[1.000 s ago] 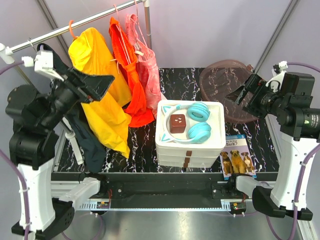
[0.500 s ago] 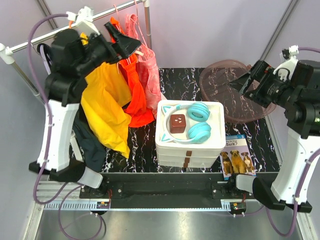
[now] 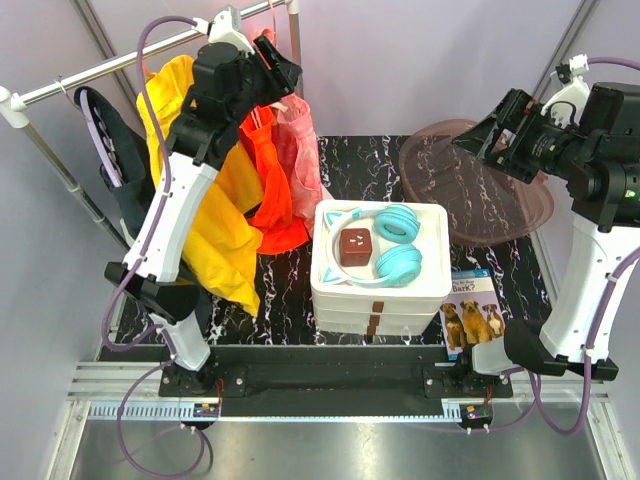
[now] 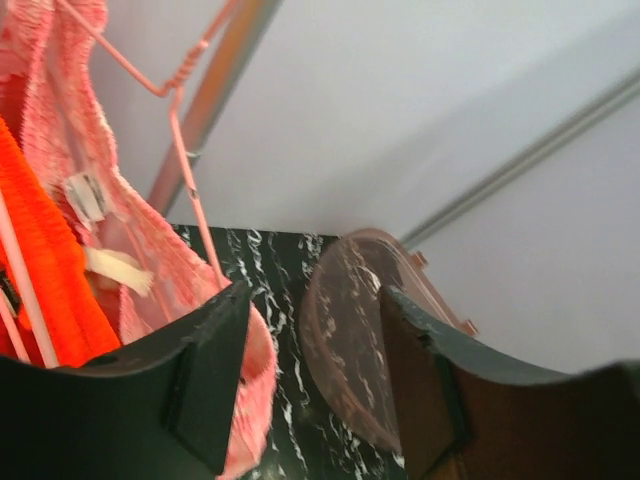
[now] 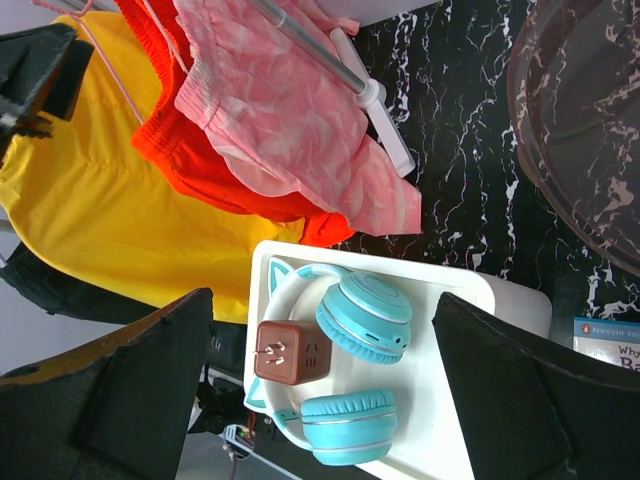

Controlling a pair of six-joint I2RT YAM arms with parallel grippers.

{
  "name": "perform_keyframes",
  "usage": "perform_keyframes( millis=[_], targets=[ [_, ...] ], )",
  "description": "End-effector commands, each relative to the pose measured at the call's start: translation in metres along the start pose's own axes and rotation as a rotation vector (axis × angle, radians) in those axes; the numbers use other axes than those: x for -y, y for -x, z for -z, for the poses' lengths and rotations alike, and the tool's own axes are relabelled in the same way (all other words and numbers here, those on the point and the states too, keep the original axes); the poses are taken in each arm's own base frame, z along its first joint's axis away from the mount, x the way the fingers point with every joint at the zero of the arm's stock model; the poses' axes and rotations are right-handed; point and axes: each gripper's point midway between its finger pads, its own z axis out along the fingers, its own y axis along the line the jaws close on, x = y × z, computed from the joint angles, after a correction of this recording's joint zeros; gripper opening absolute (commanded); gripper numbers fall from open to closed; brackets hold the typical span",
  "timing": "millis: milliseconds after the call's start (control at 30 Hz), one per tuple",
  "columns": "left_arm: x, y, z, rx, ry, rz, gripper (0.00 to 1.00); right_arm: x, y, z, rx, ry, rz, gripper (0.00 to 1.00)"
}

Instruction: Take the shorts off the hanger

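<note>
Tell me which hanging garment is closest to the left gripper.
The pink shorts, at the rail's right end by the left gripper; orange shorts, yellow garment and dark garment hang further left.

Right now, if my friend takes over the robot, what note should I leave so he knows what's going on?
Left hand: open, empty, up high beside the pink shorts and their hanger.
Right hand: open, empty, raised on the right.
The pink shorts and the orange shorts hang on the rail.
Done: nothing is off a hanger yet.
Left to do: grip the shorts and slip them off the hanger.
</note>
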Motion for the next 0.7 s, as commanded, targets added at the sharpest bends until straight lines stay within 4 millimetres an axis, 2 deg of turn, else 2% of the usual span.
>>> perform_keyframes(
  millis=[0, 100, 167, 300, 433, 667],
  targets=[
    [-0.011, 0.026, -0.024, 0.149, 0.058, -0.034, 0.52, 0.004, -0.029, 0.018, -0.092, -0.044, -0.027, 1.0],
    [-0.021, 0.021, -0.043, 0.163, 0.092, -0.049, 0.47, 0.005, -0.028, 0.019, -0.084, -0.05, -0.017, 1.0],
    [-0.024, 0.021, -0.052, 0.176, 0.097, -0.071, 0.46, 0.005, -0.027, 0.019, -0.08, -0.054, -0.014, 1.0],
    [-0.038, 0.024, -0.06, 0.212, 0.16, -0.098, 0.46, 0.007, -0.025, 0.018, -0.079, -0.06, -0.01, 1.0],
    [-0.051, 0.017, -0.067, 0.217, 0.2, -0.109, 0.48, 0.007, -0.023, 0.018, -0.071, -0.064, -0.003, 1.0],
    [-0.052, 0.01, -0.081, 0.222, 0.186, -0.082, 0.47, 0.009, -0.02, 0.015, -0.07, -0.07, 0.004, 1.0]
  ],
)
